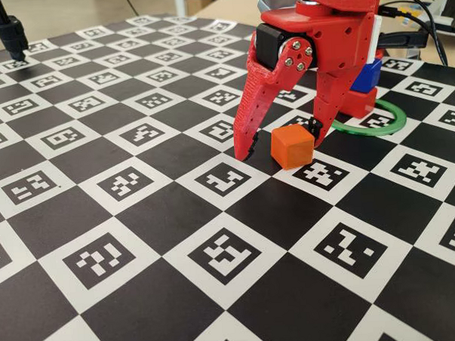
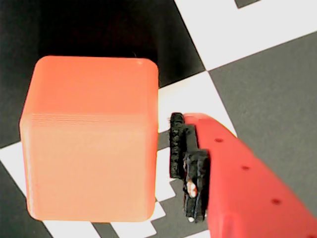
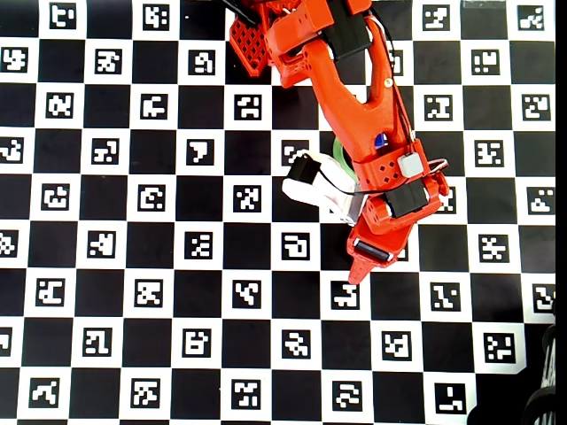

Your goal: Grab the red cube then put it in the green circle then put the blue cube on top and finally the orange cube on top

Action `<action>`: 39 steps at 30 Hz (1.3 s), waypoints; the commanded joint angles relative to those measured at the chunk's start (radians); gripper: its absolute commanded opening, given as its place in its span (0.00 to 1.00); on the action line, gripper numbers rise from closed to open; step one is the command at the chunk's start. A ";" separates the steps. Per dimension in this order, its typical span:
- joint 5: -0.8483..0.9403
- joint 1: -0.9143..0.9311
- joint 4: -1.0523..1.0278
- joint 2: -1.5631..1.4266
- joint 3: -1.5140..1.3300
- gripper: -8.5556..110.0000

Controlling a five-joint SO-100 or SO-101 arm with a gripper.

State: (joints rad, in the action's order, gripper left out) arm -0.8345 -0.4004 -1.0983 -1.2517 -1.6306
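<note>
The orange cube (image 1: 292, 146) rests on the checkered board between the two fingers of my red gripper (image 1: 280, 140), which is open with its tips down at the board. In the wrist view the orange cube (image 2: 91, 144) fills the left half. The black pad of one finger (image 2: 177, 146) stands just to its right, with a thin gap between them. Behind the gripper the blue cube (image 1: 368, 75) sits on the red cube (image 1: 360, 103) inside the green circle (image 1: 384, 122). From overhead the arm hides the orange cube, and only a sliver of the blue cube (image 3: 379, 140) shows.
The board (image 1: 139, 220) is a black-and-white checker mat printed with markers. A black stand (image 1: 10, 33) rises at its far left corner. Cables (image 1: 421, 18) hang beyond the far right edge. The arm's body (image 3: 354, 115) reaches in from the top of the overhead view.
</note>
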 commanded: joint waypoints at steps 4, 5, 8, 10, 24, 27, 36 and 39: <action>-0.020 -0.009 -0.006 -0.012 0.071 0.39; -0.021 -0.011 -0.006 -0.011 0.071 0.39; -0.026 -0.011 -0.002 -0.009 0.071 0.38; -0.034 -0.011 0.000 -0.008 0.071 0.35; 0.012 0.012 -0.005 -0.046 0.057 0.13; 0.028 0.015 -0.025 -0.095 0.051 0.13; 0.086 0.023 -0.077 -0.293 -0.035 0.12; 0.104 0.021 -0.133 -0.367 -0.041 0.12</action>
State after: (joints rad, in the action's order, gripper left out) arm -0.7486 -0.3866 -1.1934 -1.4450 -1.6858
